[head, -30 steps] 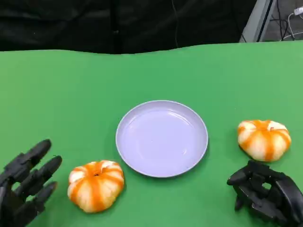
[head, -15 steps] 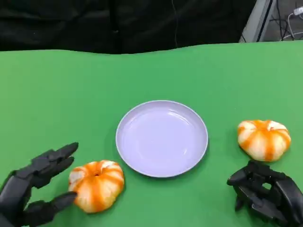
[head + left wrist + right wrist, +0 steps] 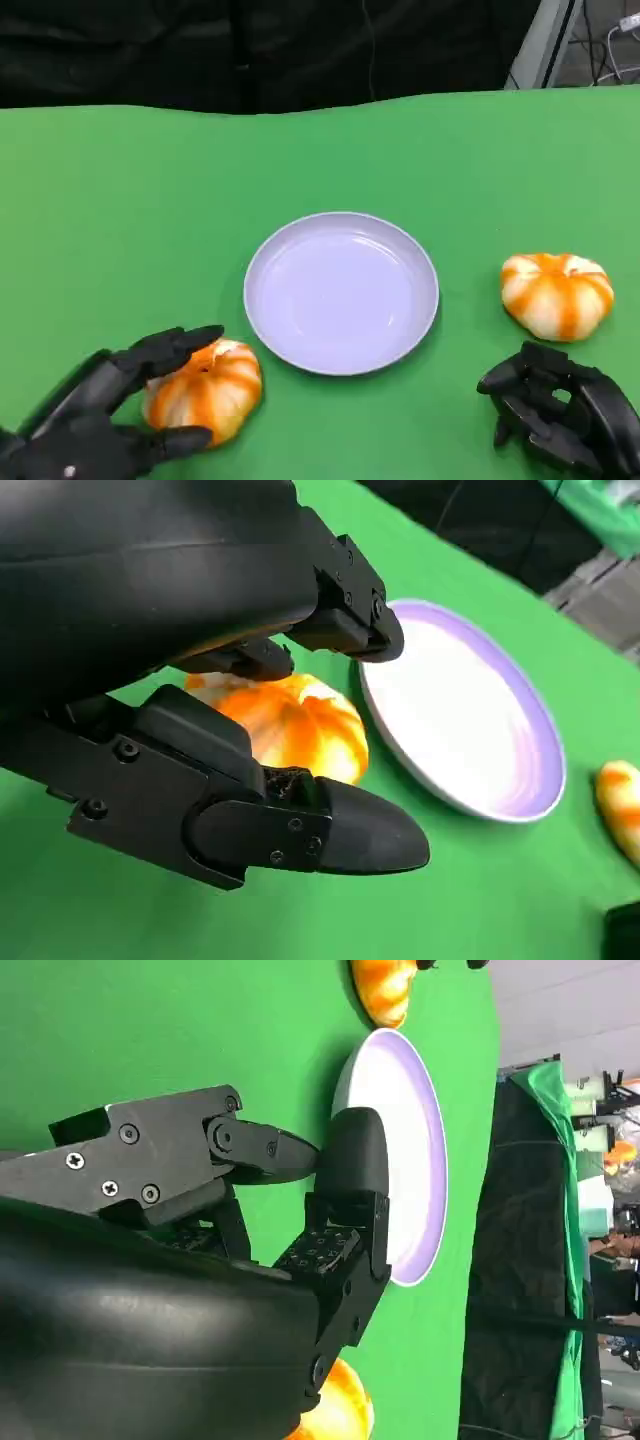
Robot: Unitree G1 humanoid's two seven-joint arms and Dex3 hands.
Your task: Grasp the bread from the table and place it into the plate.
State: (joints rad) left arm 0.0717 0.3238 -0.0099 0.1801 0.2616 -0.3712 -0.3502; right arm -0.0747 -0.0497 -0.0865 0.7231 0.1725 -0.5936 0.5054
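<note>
Over the last second I had brought the left robot hand (image 3: 105,415) in from the near left edge of the desk (image 3: 120,200) until its fingers (image 3: 180,342) straddled the nearer bread (image 3: 205,389). A second earlier that hand sat well apart from the roll with its fingers already spread; now they straddled it, one set lying over the roll's top and another reaching along its front side. In the left wrist view the bread (image 3: 290,725) sat between the upper and lower fingers, but I could not tell whether they pressed on it. The roll lay where it had been, on the desk just beside the plate (image 3: 342,292), not lifted. I judged the hand open and not yet gripping.

The right robot hand (image 3: 560,410) had not moved: curled in on nothing, near the second bread (image 3: 556,294) but apart from it.

By my reckoning the reach was done; closing, lifting and the short carry to the plate remained.
</note>
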